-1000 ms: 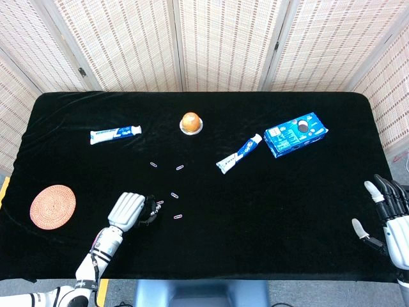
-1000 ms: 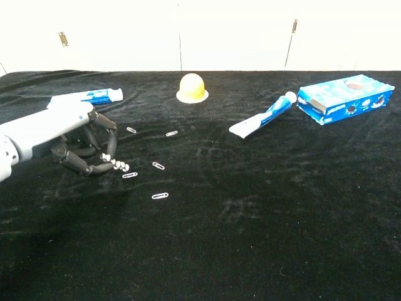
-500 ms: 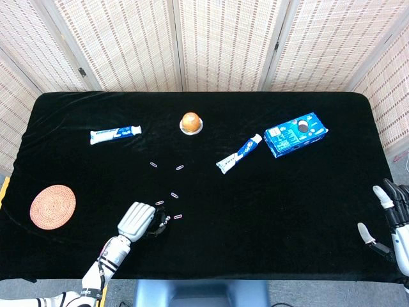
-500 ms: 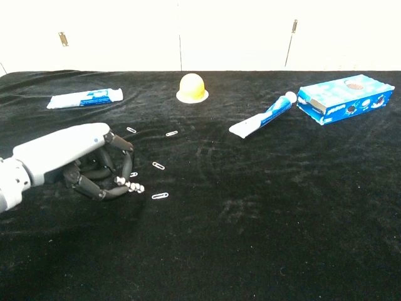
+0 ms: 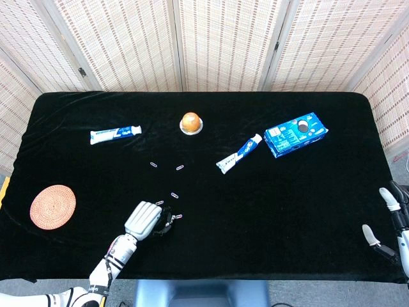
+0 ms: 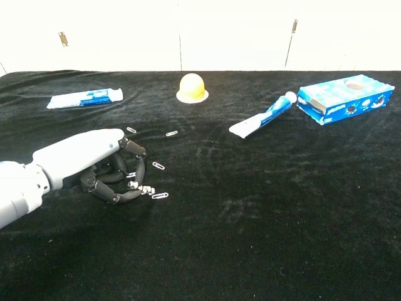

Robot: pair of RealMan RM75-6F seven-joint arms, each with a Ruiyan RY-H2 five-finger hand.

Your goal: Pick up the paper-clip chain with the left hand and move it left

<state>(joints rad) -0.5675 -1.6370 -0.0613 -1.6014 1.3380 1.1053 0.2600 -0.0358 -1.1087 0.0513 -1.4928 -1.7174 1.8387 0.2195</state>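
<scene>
L hand [image 6: 109,169] curled over small silver balls, lower left of chest view; firm hold not clear.

Balls sat at fingertips [image 6: 135,186], touching loose paper clip [image 6: 160,195]. Best to pinch firmly, lift loose clip with balls. R hand [image 5: 391,219], lower right, spread, idle.

Left hand [image 5: 146,219] beside paper clips [image 5: 177,216]
</scene>
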